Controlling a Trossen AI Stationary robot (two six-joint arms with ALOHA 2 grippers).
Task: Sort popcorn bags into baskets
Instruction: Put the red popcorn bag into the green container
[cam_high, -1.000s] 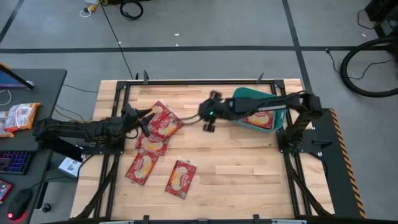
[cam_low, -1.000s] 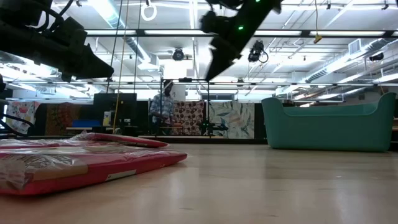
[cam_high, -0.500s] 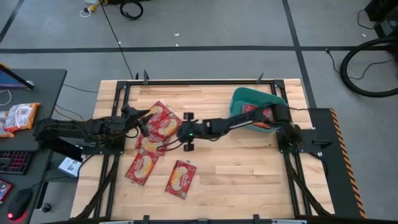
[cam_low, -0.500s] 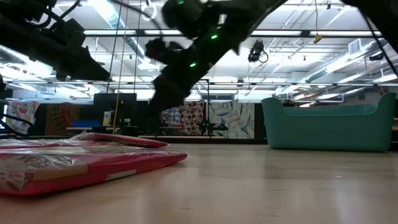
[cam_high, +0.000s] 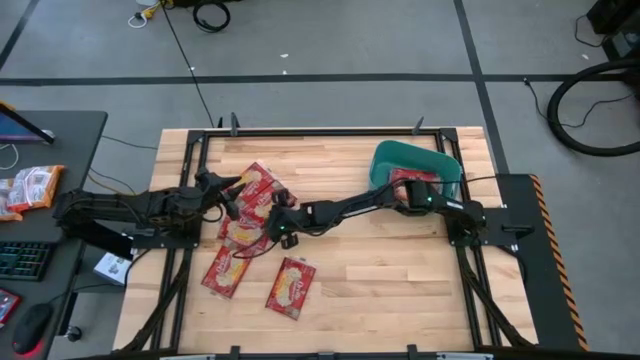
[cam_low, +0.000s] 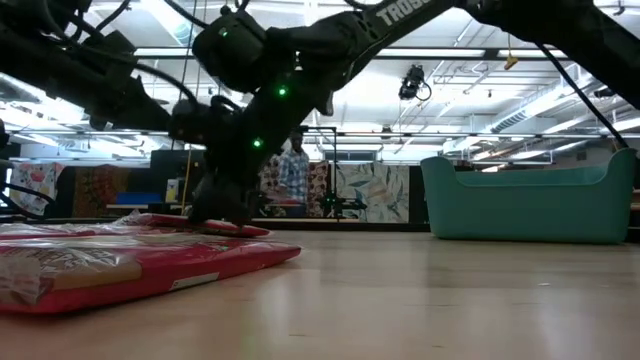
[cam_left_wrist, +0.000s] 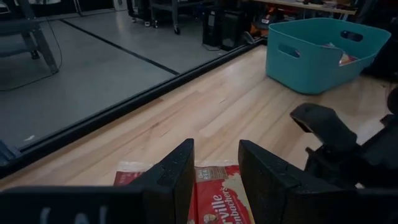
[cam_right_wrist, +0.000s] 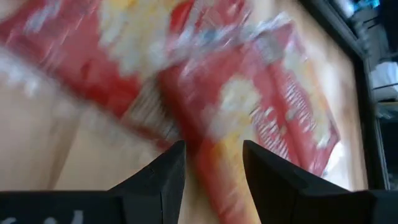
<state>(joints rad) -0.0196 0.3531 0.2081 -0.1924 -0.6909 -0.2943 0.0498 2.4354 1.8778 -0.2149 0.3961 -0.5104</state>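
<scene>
The right gripper (cam_high: 281, 224) is seen with its jaws partly open and nothing between them, lowered onto the edge of the overlapping popcorn bags (cam_high: 250, 210) that lie well to the left of the teal basket (cam_high: 440, 165). A second ago this gripper was held beside the basket's left wall; since then the right arm has been stretched across the table and brought down to the pile. In the right wrist view the two fingers (cam_right_wrist: 163, 174) are set astride a red packet (cam_right_wrist: 261, 118), so the basket is judged to have been left behind and a new pick to be in hand; a closing of the jaws has not yet been made.

At least one packet (cam_high: 412, 186) is seen inside the basket. Two more bags (cam_high: 228, 268) (cam_high: 291, 286) lie singly, farther from the basket and nearer the table's front edge than the pile.

The left gripper (cam_high: 229, 192) is held just beside the far side of the same pile, jaws narrowly parted and empty, with a packet (cam_left_wrist: 217, 199) below its fingers (cam_left_wrist: 177, 174). The two grippers are thus near each other, and little room is left between them. Between the pile and the basket, bare wood is open for the carry. In the low view a person (cam_low: 293, 175) is seen standing in the room beyond the table.
</scene>
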